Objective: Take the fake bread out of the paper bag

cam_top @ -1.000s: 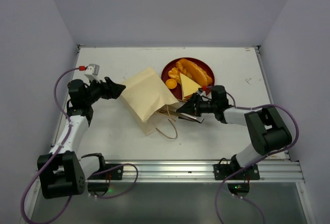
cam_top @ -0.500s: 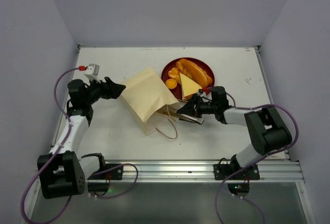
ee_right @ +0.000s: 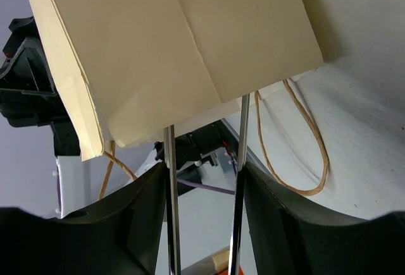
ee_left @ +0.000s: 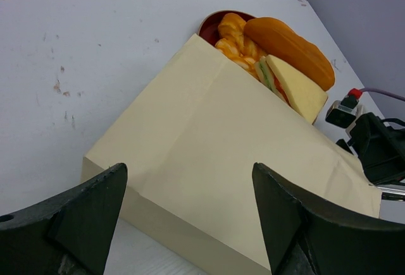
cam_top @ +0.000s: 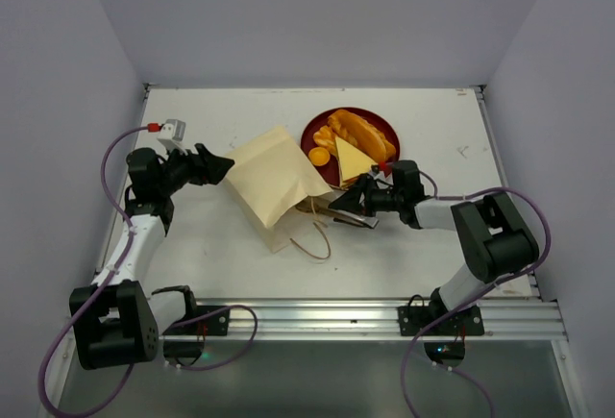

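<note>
Right pincer (cam_top: pixel 335 209), jaws apart, lies at the mouth of the paper bag (cam_top: pixel 274 178).

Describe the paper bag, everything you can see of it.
The paper bag is cream-tan, smooth, creased down its middle, lying on its side on the table. Flat bottom faces the open left gripper; mouth faces the right gripper, whose tips reach its edge. Brown cord handles trail on the table.
</note>
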